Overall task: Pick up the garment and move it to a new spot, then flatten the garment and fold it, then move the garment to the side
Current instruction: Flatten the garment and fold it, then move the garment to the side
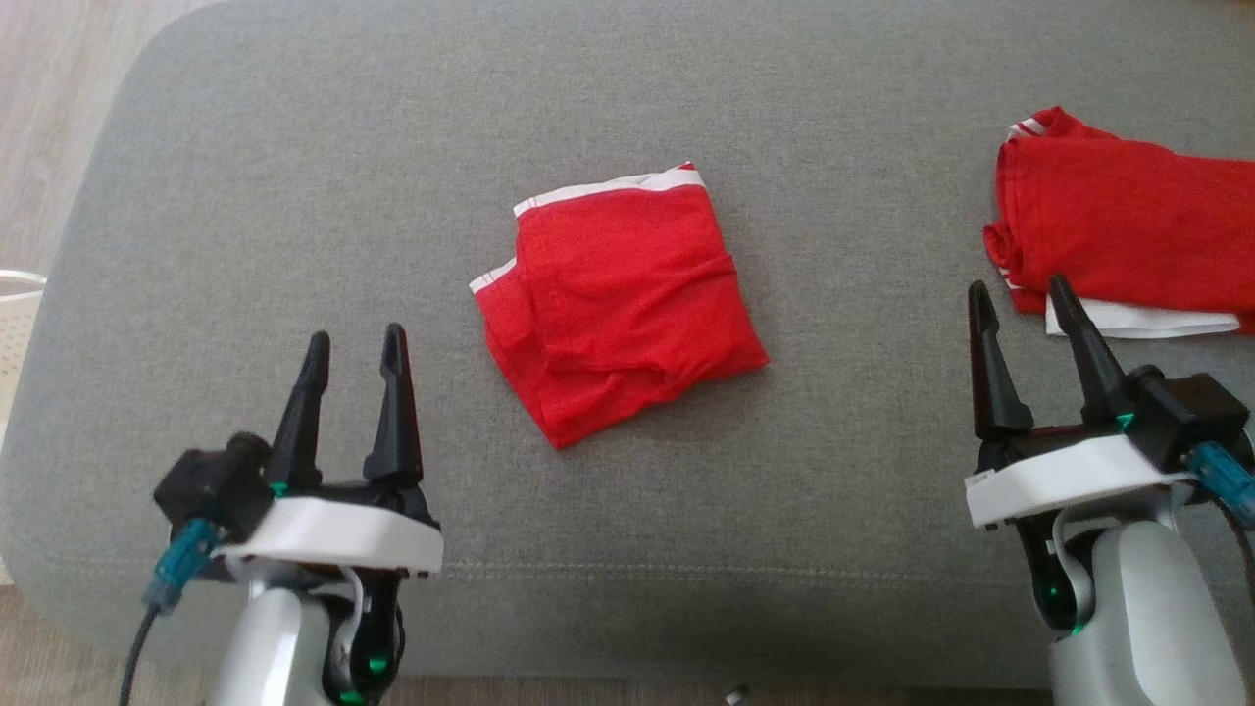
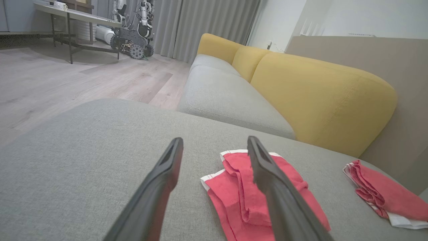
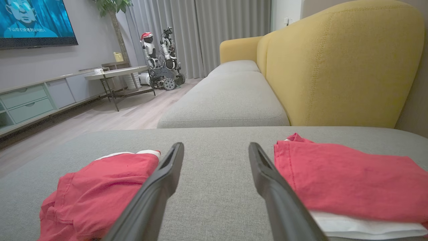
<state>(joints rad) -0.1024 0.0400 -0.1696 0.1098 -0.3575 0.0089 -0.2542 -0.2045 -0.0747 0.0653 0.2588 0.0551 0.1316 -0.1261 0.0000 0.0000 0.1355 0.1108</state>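
Mid-cushion on the grey sofa seat [image 1: 294, 196]: folded red garment [image 1: 618, 304], white waistband toward the far side, well apart from both arms. Left end effector [image 1: 356, 333] and right end effector [image 1: 1018, 283] both released, jaws spread, nothing held, hovering near the front edge

Risks, as judged:
- pinching only the top layer would let the fold spill open on the lift; the near corner looks likeliest to drop
- dragging rather than lifting could bunch it on the coarse weave
- the right end effector sits just beside a second red stack [image 1: 1118, 235]; a careless sweep could snag it

Room: right side taken by that stack. Left half of the seat is bare, its rounded edge falling to wood floor [image 1: 39, 98], with a pale basket [image 1: 15, 314] alongside. Setting down too near that edge risks a slide-off
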